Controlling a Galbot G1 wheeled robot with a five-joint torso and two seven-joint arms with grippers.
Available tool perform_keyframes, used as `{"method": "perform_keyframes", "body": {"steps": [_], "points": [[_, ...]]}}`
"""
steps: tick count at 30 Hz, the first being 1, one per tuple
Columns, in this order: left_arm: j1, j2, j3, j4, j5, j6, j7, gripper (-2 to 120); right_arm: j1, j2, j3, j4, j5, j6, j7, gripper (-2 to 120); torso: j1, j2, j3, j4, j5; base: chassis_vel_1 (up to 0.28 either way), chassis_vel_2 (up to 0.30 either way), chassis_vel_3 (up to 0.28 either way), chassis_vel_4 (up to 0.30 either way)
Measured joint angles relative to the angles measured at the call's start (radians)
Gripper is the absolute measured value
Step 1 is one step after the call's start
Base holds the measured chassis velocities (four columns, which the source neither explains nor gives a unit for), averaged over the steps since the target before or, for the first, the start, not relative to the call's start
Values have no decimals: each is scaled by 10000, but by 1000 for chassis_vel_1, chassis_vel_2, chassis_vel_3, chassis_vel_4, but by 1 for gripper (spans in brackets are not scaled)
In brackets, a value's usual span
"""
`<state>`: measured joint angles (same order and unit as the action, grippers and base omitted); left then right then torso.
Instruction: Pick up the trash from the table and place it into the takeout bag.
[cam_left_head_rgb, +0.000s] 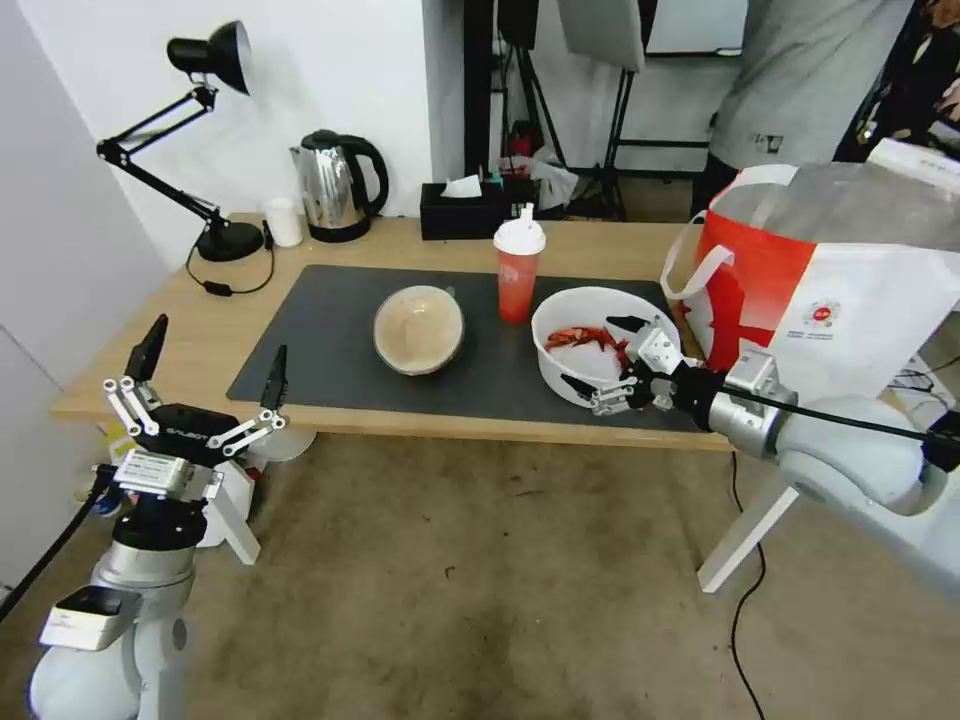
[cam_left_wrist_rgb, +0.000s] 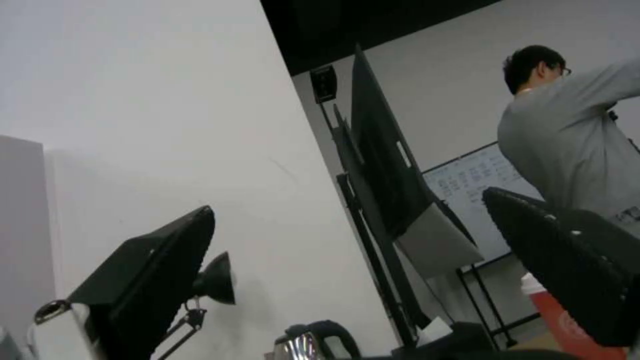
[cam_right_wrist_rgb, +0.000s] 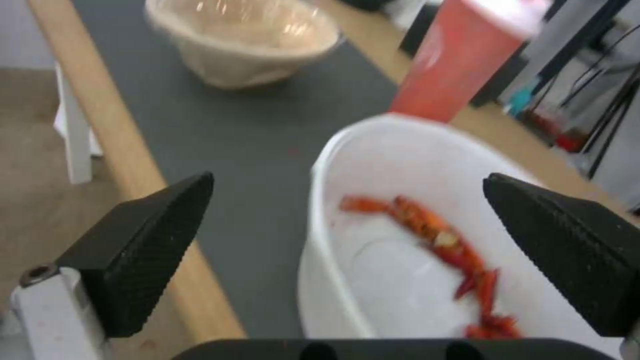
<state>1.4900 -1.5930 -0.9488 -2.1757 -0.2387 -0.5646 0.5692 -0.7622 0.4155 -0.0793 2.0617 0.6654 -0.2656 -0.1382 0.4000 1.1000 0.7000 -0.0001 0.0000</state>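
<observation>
On the dark grey mat (cam_left_head_rgb: 330, 330), your right gripper (cam_left_head_rgb: 605, 358) straddles the smooth white plastic bowl (cam_left_head_rgb: 590, 345) of red shellfish scraps, textured fingers spread. Your left gripper (cam_left_head_rgb: 205, 385) hangs spread at the light-wood table (cam_left_head_rgb: 200, 330)'s near-left edge; the boxy foil-lined takeout bag (cam_left_head_rgb: 830, 290) stands far right.

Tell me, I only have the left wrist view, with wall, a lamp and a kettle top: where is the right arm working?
Observer: The right gripper is at the near right rim of the white bowl of shellfish scraps, jaws open.
Operator: Is anything in the takeout bag yet?
Observer: I can't see into the takeout bag; the red cup and the beige bowl are on the dark mat.
Operator: And the left arm?
Observer: The left gripper is off the table's near left corner, jaws open, pointing up.
</observation>
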Motion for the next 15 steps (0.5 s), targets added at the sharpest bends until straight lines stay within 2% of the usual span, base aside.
{"method": "perform_keyframes", "body": {"steps": [7,15], "points": [[-45,3,-117,78,-35,0,-1,100,748,-24,-1119,-299,15,-134,5,100,0,1,0,1,1,0,0,0,0],[-93,4,-197,110,-64,0,-3,100,1588,-53,-1787,-709,58,-220,7,100,0,1,0,1,1,0,0,0,0]]}}
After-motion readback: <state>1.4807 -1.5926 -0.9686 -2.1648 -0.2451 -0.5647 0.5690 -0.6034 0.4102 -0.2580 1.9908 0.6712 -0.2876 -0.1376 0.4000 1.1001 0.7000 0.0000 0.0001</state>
